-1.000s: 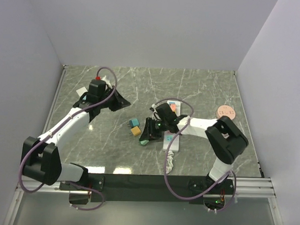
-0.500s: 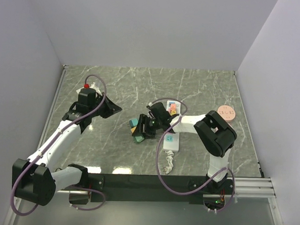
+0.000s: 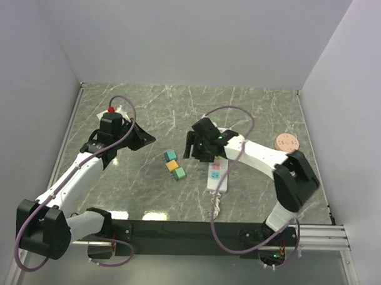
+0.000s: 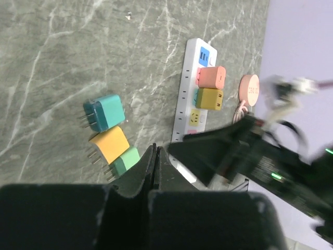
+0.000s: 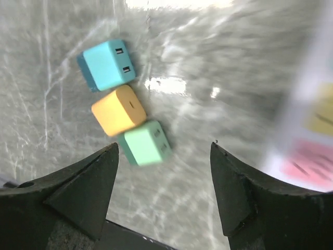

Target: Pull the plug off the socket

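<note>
Cannot see the far end of the socket (image 3: 215, 174) from above, covered there by the right arm (image 3: 256, 152), nor its near end from the left wrist, and from the right wrist only a blurred, cropped strip.

The left arm (image 3: 77, 170) and right arm (image 3: 256, 154) have white tubular links between bulky black joint housings. A mauve cable (image 3: 232, 107) loops along each. The right gripper (image 5: 164, 148) has matte black wedge-shaped fingers (image 5: 83, 182).
</note>
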You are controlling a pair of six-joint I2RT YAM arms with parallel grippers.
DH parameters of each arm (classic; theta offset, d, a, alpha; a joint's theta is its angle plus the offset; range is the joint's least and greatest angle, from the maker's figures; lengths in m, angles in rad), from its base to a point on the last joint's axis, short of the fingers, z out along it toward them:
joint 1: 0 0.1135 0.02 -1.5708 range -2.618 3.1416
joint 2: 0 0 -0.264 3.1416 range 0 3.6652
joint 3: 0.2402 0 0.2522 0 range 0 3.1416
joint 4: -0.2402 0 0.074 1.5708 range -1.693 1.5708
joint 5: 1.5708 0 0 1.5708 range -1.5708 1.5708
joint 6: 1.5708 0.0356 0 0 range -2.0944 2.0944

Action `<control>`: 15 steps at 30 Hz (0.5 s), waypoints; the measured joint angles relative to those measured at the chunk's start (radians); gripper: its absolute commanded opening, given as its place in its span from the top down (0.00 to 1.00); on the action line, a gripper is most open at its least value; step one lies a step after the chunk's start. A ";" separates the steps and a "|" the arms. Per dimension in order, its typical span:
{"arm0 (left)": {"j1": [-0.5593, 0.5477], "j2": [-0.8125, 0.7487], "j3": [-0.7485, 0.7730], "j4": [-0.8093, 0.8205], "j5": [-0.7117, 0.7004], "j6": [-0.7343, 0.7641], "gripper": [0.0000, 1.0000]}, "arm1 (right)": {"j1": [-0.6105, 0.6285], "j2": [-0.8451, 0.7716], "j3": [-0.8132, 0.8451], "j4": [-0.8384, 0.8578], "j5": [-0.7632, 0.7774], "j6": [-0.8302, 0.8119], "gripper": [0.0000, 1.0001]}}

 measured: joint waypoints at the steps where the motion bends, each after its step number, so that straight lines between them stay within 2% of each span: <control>1: 0.000 0.005 0.000 0.009 0.006 0.000 0.99 | 0.000 -0.042 0.000 -0.037 0.034 -0.007 0.23; 6: -0.006 0.080 -0.001 0.072 0.048 -0.001 0.99 | -0.031 -0.183 0.069 -0.186 0.184 -0.050 0.23; 11: -0.066 0.208 -0.001 0.137 0.079 -0.008 0.99 | -0.159 -0.152 0.128 -0.241 0.258 -0.097 0.25; 15: -0.187 0.330 0.037 0.182 0.101 -0.024 0.99 | -0.261 -0.095 0.130 -0.269 0.269 -0.144 0.27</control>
